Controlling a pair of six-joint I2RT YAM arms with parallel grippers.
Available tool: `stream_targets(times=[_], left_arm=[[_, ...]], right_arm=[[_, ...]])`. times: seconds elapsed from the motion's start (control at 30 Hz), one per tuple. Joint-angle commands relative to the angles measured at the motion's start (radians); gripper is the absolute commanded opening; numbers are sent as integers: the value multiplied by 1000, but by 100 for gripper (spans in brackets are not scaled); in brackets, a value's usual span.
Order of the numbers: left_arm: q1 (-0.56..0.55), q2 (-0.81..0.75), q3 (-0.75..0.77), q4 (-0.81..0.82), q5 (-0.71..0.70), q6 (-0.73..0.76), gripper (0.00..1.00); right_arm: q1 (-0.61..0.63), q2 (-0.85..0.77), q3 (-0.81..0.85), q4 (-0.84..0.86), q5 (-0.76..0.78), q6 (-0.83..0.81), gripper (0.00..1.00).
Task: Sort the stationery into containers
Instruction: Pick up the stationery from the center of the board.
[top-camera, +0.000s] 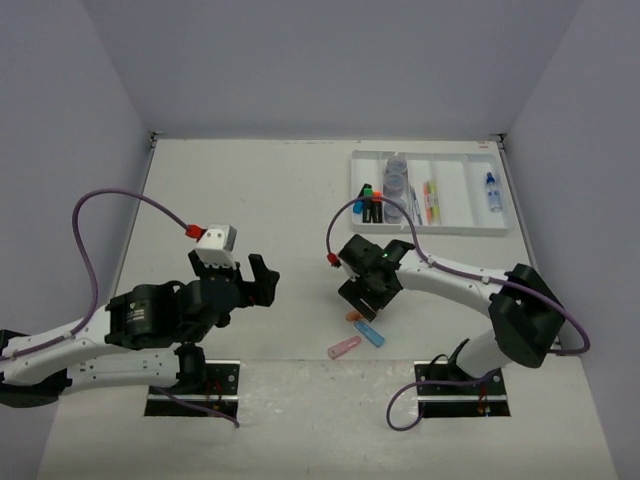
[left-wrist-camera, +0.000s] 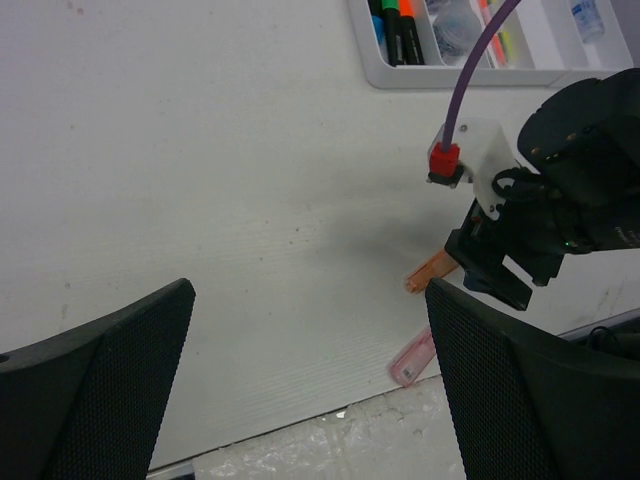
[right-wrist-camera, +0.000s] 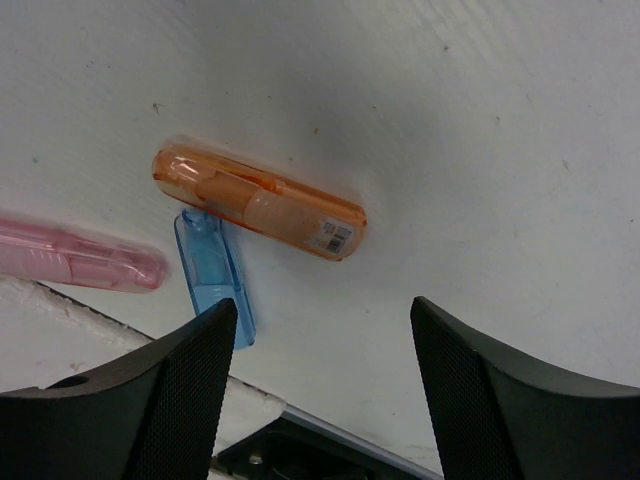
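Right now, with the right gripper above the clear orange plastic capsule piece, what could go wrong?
The right gripper, jaws apart, hangs over the clear orange plastic capsule piece, which touches the clear blue plastic capsule piece. Closing may catch both or flick the blue one. The clear pink plastic capsule piece lies by the near edge of the white table; a nudge could push it off.

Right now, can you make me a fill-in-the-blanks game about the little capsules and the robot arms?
1. Loose on the table lie a pink capsule, a blue capsule and an ____ one.
2. The end effector closest to them belongs to the ____ arm.
3. The left end effector is open and holds ____.
4. In the white tray, the highlighters have green, orange and ____ caps.

Missing words: orange; right; nothing; blue.
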Motion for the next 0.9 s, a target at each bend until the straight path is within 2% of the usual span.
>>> stream_targets(times=[0.0,0.37,0.87], left_arm=[[-1,-28,14,-64,-8,32,100],[-1,-83,-49,-67,9,31,100],[-1,-141,-71,-54,18,48,100]], right_arm=[[32,89,63,-22,11,-68,70],[43,181,110,4,94,-106,64],[43,288,163,59,28,-175,61]])
